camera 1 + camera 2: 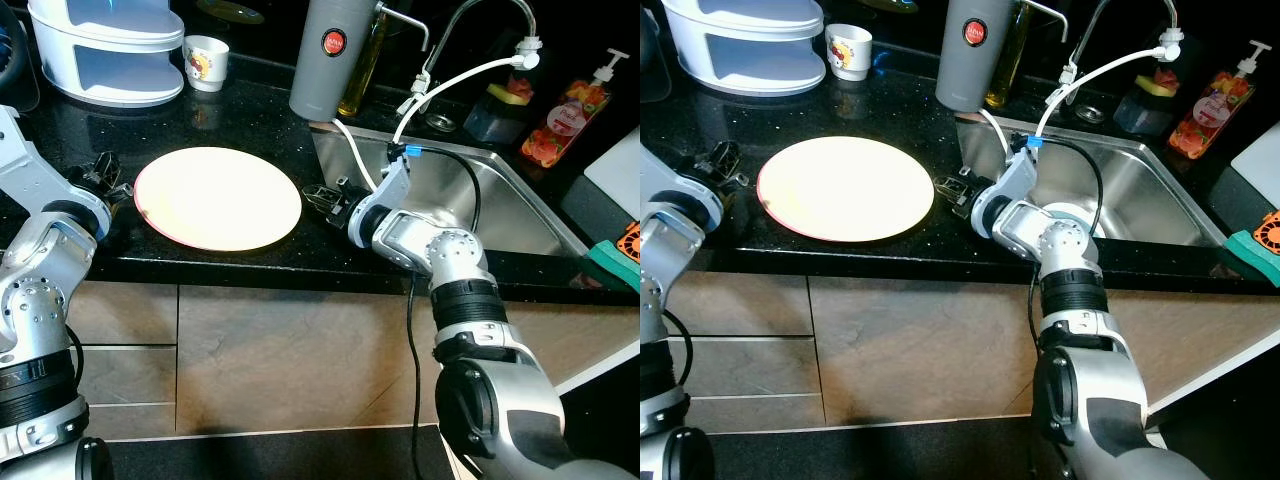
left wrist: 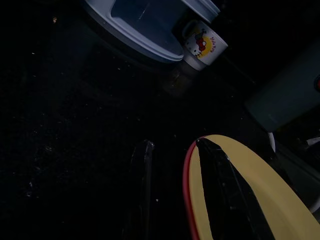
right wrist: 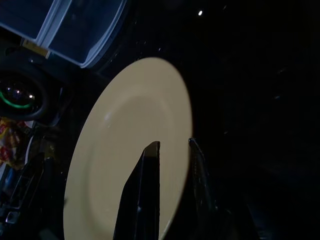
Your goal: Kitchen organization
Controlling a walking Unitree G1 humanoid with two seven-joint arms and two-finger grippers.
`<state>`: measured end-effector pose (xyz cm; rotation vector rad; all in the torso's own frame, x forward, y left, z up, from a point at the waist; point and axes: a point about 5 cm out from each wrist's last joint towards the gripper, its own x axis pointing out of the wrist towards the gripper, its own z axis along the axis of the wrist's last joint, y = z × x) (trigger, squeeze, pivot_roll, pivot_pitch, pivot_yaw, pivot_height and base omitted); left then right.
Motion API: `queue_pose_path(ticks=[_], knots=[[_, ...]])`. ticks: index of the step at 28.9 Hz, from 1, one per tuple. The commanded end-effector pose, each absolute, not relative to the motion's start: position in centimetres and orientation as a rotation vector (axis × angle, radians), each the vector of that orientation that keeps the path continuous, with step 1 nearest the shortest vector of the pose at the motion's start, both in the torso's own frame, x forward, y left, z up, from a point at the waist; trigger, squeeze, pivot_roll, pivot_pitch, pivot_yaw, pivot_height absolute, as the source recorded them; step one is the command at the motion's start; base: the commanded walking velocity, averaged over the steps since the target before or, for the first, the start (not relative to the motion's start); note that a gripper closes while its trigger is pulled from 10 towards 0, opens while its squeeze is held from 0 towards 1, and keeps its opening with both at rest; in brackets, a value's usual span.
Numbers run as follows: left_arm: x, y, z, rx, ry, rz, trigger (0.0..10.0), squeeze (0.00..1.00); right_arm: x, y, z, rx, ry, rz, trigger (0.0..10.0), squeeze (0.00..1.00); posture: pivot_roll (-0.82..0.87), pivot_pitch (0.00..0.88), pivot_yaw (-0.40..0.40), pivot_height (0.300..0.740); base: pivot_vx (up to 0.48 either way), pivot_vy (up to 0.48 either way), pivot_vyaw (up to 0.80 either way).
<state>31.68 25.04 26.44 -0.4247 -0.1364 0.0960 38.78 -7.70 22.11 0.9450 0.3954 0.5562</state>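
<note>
A round yellow plate (image 1: pixel 217 198) with a red rim lies flat on the black counter (image 1: pixel 250 110). My left gripper (image 1: pixel 105 170) is at the plate's left edge. In the left wrist view it (image 2: pixel 174 144) is open, with one finger over the plate (image 2: pixel 260 200) and the other over the counter, so the rim runs between them. My right gripper (image 1: pixel 318 195) is at the plate's right edge, reaching over from the sink side. In the right wrist view it (image 3: pixel 172 144) is open by a narrow gap, with the plate (image 3: pixel 130 150) showing between the fingers.
A steel sink (image 1: pixel 500 190) with a tap and a white hose (image 1: pixel 450 85) lies right of the plate. Behind stand a grey flask (image 1: pixel 330 60), a small printed mug (image 1: pixel 205 62) and a white lidded container (image 1: pixel 105 50). A soap bottle (image 1: pixel 570 120) stands at the far right.
</note>
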Motion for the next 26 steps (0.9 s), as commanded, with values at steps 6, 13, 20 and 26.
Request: queue_pose_path(ticks=[6, 13, 20, 26], knots=[[31.7, 24.6, 26.1, -0.427, -0.123, 0.096, 10.0, 0.0, 38.5, -6.9, 21.6, 0.967, 0.431, 0.588, 10.0, 0.0, 0.17, 0.046, -0.232, 0.74, 0.0, 0.0, 0.0], [31.6, 24.5, 26.1, -0.43, -0.122, 0.095, 10.0, 0.0, 38.4, -6.4, 21.6, 0.977, 0.438, 0.608, 10.0, 0.0, 0.18, 0.048, -0.233, 0.74, 0.0, 0.0, 0.0], [31.6, 24.5, 26.1, -0.431, -0.121, 0.099, 10.0, 0.0, 38.3, -6.0, 21.7, 0.973, 0.442, 0.62, 10.0, 0.0, 0.18, 0.048, -0.233, 0.74, 0.0, 0.0, 0.0], [31.5, 24.6, 26.0, -0.43, -0.123, 0.104, 10.0, 0.0, 38.8, -7.2, 21.9, 0.935, 0.404, 0.57, 10.0, 0.0, 0.18, 0.048, -0.233, 0.74, 0.0, 0.0, 0.0]])
